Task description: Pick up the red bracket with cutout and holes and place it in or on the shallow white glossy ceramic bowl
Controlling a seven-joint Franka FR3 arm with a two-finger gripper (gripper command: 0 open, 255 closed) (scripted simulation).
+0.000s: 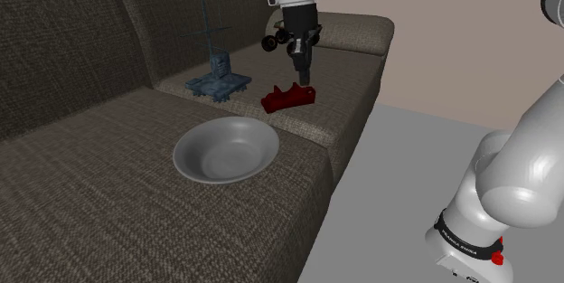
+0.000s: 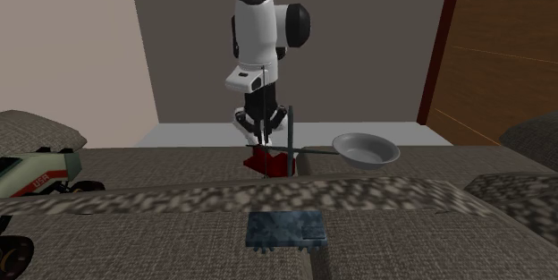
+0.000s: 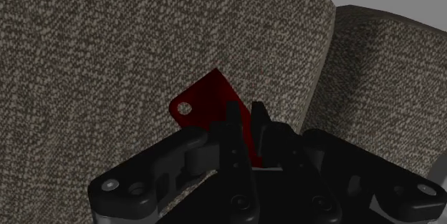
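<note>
i see the arm arching up from its stand and dropping its wrist straight down over the sofa [image 1: 108, 209]. the gripper [image 1: 305, 77] is pinching the red bracket [image 1: 287, 99], which sits on the far seat cushion near the front edge. in the wrist view the black fingers [image 3: 233, 126] clasp a flat, dark red plate with a round hole in one corner. the bowl [image 1: 258, 142] is shallow, grey-white and smooth, on the nearer cushion near the seam. the sofa fabric is a coarse brown weave. the second exterior view adds a toy vehicle [image 2: 36, 180] at its left.
</note>
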